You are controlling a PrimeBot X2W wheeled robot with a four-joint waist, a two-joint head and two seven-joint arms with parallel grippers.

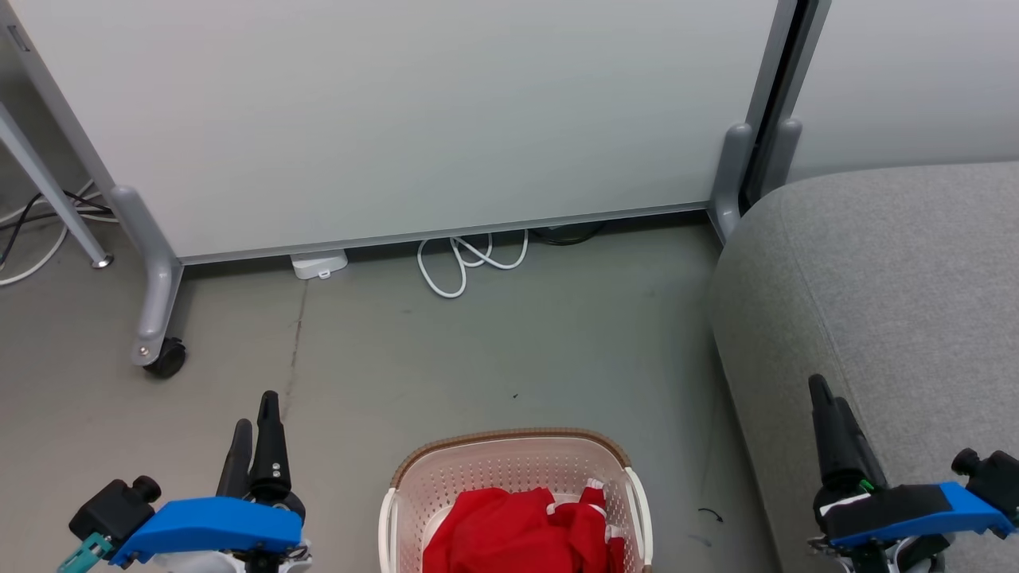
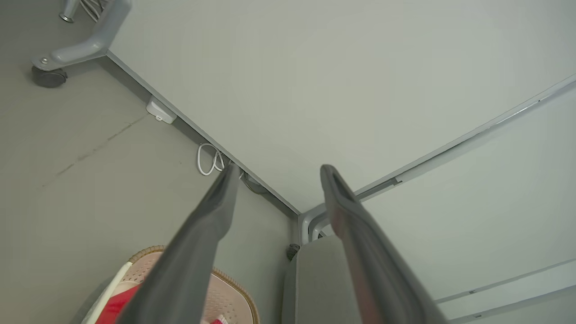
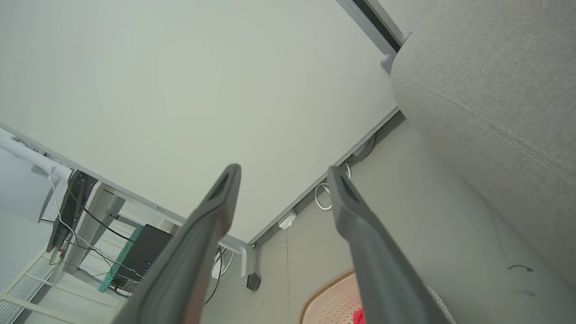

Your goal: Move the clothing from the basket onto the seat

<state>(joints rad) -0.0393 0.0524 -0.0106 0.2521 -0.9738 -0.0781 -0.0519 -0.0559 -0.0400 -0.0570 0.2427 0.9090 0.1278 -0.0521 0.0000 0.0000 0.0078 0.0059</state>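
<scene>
The cream basket (image 1: 414, 477) with a brown rim stands on the floor at the bottom centre, and crumpled red clothing (image 1: 509, 533) with white trim lies inside it. To the right rises the grey seat (image 1: 892, 278). My left gripper (image 1: 255, 414) hangs open to the left of the basket, above the floor, with nothing between its fingers. My right gripper (image 1: 828, 398) is open and empty over the seat's left edge. The left wrist view shows the left gripper (image 2: 280, 170), the basket (image 2: 234, 288), the clothing (image 2: 117, 303) and the seat (image 2: 315, 279). The right wrist view shows the right gripper (image 3: 283, 170), the basket (image 3: 328, 301) and the seat (image 3: 486, 81).
A white partition panel (image 1: 398, 119) on grey feet with a castor (image 1: 167, 362) closes off the back. A coiled white cable (image 1: 470, 263) and a white adapter (image 1: 318, 264) lie at its base. Bare grey floor (image 1: 493, 358) separates the panel from the basket.
</scene>
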